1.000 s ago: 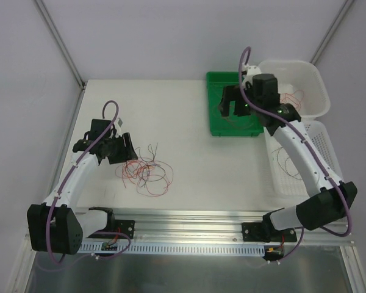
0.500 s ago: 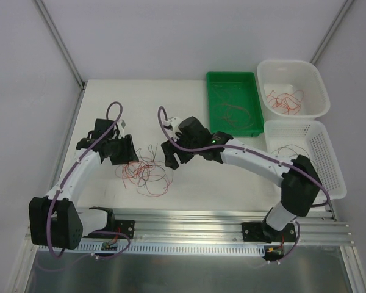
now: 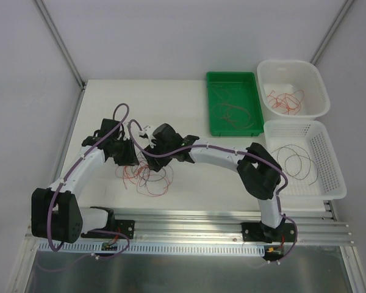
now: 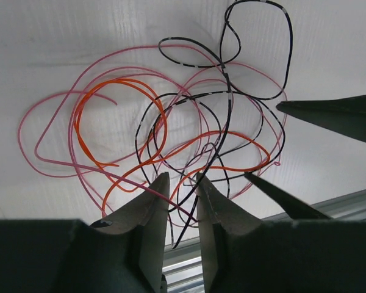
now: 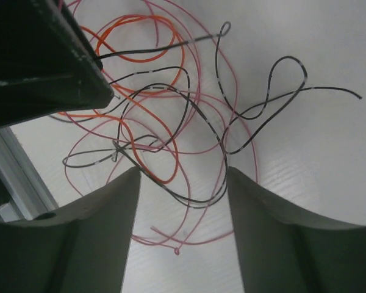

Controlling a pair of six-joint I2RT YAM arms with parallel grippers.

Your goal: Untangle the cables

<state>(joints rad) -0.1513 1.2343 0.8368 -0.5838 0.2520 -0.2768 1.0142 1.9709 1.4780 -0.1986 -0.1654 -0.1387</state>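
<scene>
Cables (image 3: 149,178): pink, orange and black wires in loose tangled heap on bench (image 3: 201,183), front left. Left end effector (image 4: 180,183) low over heap, fingers near together, thin gap between; strand maybe in gap, hard to tell. Right end effector (image 5: 183,189) just beside it, over same heap, fingers wide apart, holding nothing. More wires lie in green tray (image 3: 211,104), white tub (image 3: 320,91), basket (image 3: 332,165).
</scene>
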